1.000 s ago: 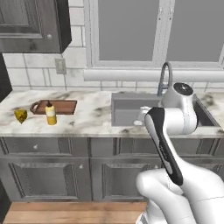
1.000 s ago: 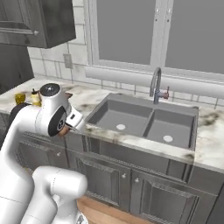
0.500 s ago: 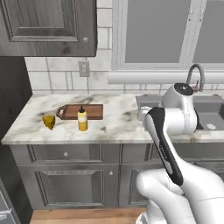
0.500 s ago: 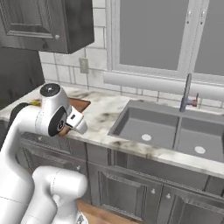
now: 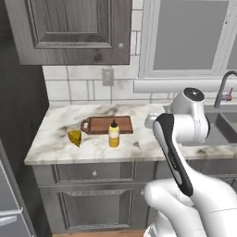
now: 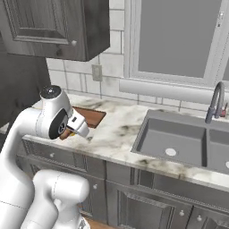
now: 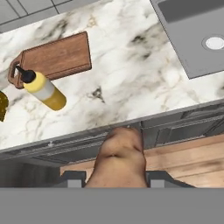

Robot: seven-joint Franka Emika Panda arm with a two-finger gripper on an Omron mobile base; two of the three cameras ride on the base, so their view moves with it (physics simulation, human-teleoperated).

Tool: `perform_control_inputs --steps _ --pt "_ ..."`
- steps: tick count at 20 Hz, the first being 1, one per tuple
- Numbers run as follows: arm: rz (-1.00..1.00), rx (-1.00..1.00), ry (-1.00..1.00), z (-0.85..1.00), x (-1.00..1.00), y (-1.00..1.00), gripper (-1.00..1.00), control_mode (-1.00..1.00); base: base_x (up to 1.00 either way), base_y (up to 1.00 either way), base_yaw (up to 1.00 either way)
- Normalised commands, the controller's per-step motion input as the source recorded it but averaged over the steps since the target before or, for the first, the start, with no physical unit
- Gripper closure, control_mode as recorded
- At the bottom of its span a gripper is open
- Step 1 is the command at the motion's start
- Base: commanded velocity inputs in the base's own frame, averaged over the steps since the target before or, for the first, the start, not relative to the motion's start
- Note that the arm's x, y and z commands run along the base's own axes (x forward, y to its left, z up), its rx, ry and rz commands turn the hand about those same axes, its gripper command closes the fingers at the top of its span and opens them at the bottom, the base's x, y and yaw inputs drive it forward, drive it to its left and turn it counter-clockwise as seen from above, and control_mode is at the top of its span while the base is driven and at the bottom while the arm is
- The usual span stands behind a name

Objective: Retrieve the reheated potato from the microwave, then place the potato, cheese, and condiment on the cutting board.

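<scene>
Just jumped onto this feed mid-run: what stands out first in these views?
The tan-brown potato looms in the hand view, clamped between the gripper's fingers out past the counter's front edge. On the marble counter the wooden cutting board lies bare, the yellow condiment standing just in front of it and the cheese to its left.

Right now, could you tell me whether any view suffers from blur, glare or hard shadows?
Left base view: even, soft light, with the reddish-brown wooden cutting board and the yellow squeeze bottle sharp. Right base view: equally flat, no glare on the grey sink. Hand view: the tan-brown potato in the claw looms large and soft-edged, while the marble counter stays crisp.
</scene>
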Motion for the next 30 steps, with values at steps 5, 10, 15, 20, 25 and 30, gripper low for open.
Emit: perform_control_inputs --steps 5,10,15,20,25,30 --pt "0.00 0.00 0.00 0.00 0.00 0.00 1.00 1.00 0.53 0.19 -0.14" --pt "0.00 0.00 0.00 0.00 0.00 0.00 1.00 1.00 0.40 0.11 -0.12" --pt "0.00 0.00 0.00 0.00 0.00 0.00 1.00 1.00 0.29 0.33 -0.04" --pt "0.00 0.00 0.00 0.00 0.00 0.00 1.00 1.00 0.40 0.39 0.00" --pt "0.00 0.00 0.00 0.00 0.00 0.00 1.00 1.00 0.58 0.16 0.00" --pt "0.00 0.00 0.00 0.00 0.00 0.00 1.00 1.00 0.52 0.10 0.00"
